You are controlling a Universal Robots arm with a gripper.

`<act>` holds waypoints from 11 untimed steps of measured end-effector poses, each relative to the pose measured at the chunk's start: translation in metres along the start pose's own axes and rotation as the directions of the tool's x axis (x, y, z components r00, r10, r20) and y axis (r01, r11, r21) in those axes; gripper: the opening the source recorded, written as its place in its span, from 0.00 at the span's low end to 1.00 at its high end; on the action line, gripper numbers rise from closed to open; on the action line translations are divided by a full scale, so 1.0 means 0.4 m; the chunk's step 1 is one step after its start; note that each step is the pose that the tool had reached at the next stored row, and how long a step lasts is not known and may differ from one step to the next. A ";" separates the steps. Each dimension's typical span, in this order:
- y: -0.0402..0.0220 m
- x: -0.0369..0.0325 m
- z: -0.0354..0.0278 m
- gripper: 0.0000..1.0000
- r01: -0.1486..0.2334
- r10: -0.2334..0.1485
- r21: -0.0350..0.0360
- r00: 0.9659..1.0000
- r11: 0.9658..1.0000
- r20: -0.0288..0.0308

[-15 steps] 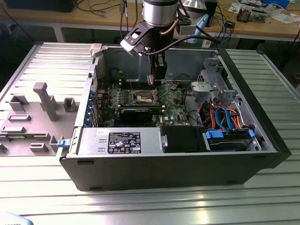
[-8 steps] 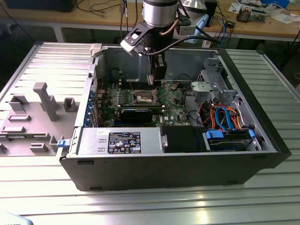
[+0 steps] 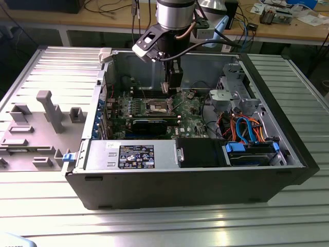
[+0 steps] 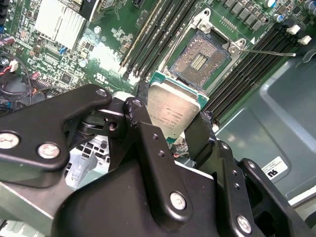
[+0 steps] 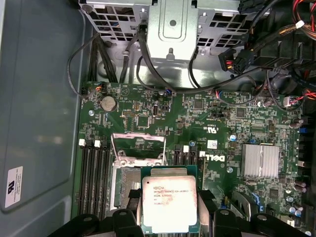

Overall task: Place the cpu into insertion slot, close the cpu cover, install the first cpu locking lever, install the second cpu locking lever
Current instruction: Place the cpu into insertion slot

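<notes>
The table [image 3: 169, 226] I am working over is showing a ribbed, silver-grey metal top, and light is glinting off its slats in front of the case. An open black computer case [image 3: 195, 188] is lying on its side in the middle of it, with the open side facing up. Toward the exterior view's left, a set of grey moulded holders [image 3: 49, 110] is standing on the table just beside the case, one tall post rising among lower blocks.
</notes>
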State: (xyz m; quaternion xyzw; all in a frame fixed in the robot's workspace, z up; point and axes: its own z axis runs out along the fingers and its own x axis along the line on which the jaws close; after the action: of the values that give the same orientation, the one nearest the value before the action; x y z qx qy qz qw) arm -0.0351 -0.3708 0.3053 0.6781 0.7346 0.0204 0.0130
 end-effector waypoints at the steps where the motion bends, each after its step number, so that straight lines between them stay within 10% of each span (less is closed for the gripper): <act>1: 0.000 0.000 0.000 0.54 0.000 0.000 0.000 1.000 1.000 0.000; 11: 0.000 0.003 0.005 0.54 0.000 0.000 0.000 1.000 1.000 0.000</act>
State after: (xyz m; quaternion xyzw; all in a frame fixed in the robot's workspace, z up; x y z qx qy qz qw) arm -0.0351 -0.3695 0.3034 0.6781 0.7346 0.0203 0.0130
